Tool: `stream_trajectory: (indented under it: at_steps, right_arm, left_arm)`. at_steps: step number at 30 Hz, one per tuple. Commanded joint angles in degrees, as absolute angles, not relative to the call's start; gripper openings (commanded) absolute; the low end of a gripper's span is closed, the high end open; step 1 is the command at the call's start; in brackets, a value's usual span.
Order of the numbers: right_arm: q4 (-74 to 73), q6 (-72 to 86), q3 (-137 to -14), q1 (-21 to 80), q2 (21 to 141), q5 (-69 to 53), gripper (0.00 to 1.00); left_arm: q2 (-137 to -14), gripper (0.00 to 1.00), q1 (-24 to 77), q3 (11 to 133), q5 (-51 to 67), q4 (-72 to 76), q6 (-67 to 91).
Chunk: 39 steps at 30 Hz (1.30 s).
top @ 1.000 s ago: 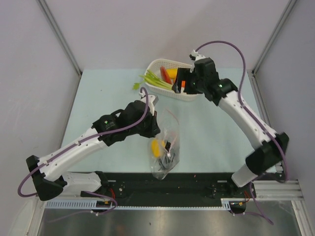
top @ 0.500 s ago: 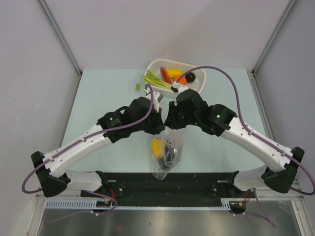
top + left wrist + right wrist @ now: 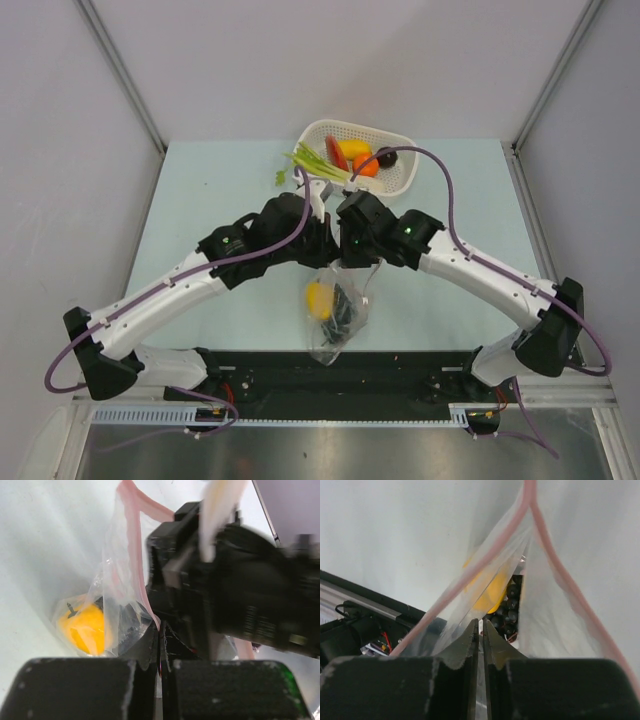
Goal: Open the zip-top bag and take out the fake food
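Note:
The zip-top bag lies near the table's front edge, clear with a pink zip strip. Inside it are a yellow lemon and a dark bunch of fruit. Both grippers meet at the bag's top. My left gripper is shut on one lip at the pink strip. My right gripper is shut on the other lip's clear film. In the right wrist view the pink strips spread apart, and the lemon and dark fruit show through the mouth. More fake food lies in the basket.
The white perforated basket stands at the table's back, holding a green stalk, a red piece, an orange and a dark round fruit. The right arm's black body fills the left wrist view close ahead. A black rail runs along the near edge.
The right arm swung from the basket down to the bag's top and its jaws shut on the bag's lip. The left gripper kept its hold, shifting slightly.

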State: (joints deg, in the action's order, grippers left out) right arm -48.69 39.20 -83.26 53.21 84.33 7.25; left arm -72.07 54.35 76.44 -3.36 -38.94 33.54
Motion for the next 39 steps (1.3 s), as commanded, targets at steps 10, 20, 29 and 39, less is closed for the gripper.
stream_trajectory:
  at_steps: [10,20,29,39]
  right_arm:
    - [-46.8,53.7,-81.9,49.2,81.4,5.3,0.10]
    - [-32.5,49.2,-69.4,52.6,81.7,6.5,0.09]
    - [-27.2,47.2,-62.8,54.1,84.6,6.2,0.15]
    - [-29.9,45.6,-58.6,53.3,81.9,5.3,0.21]
  left_arm:
    - [-74.2,0.00,56.6,80.0,-5.0,-33.8,35.7]
    - [-73.9,0.00,56.7,81.4,-8.1,-31.7,37.4]
    - [-72.5,0.18,57.3,77.3,-9.7,-34.0,38.1]
    - [-58.0,0.61,57.0,64.5,-19.9,-44.4,43.8]
